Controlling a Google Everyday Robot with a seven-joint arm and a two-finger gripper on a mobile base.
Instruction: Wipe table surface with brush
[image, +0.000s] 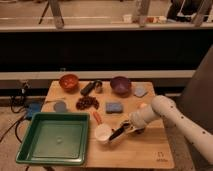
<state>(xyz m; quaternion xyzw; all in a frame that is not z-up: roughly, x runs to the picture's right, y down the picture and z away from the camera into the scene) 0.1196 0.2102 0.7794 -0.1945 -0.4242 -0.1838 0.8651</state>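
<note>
Gripper (128, 129) (with brush (118, 134)) beside white cup (102, 133)

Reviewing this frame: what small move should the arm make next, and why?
Probably drag the brush back across the bare table surface, toward the corner with the dark mark. The hand holds it low near the front edge, its tip almost at the white cup. Sweeping that way would likely keep clear of the cup.

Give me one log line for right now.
tool: over table surface near front edge, shut on brush | brush: angled, tip beside white cup
</note>
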